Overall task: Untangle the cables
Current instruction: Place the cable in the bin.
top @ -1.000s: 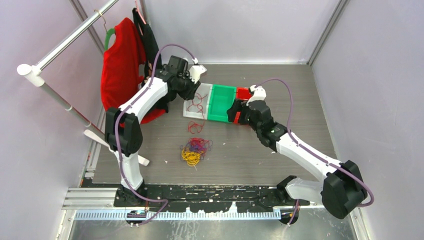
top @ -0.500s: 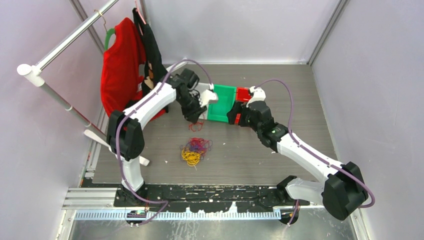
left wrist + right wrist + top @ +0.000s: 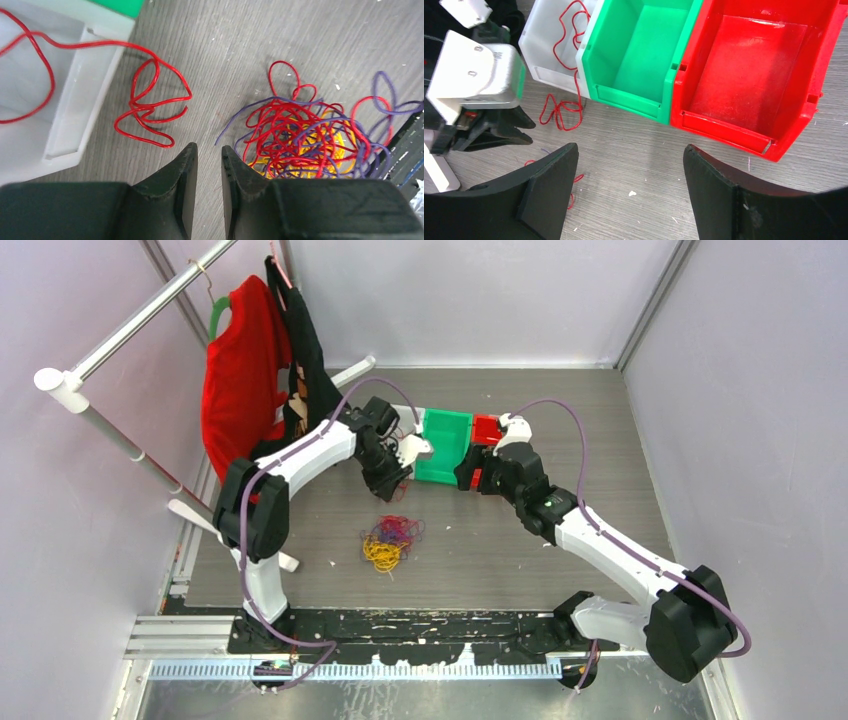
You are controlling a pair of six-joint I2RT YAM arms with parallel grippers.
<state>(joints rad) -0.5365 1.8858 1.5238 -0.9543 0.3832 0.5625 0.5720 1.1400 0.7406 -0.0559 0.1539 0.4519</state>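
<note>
Left gripper (image 3: 209, 150), jaws a slit apart & empty, hangs w/ cable tangle (image 3: 305, 140) just ahead-right; right gripper (image 3: 630, 149), spread wide, farther off.

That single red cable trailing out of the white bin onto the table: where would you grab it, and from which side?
Probably where the red cable bunches into loops on the table, coming straight down from above. There the loops lie in the open, clear of the white bin and apart from the tangled pile.
</note>
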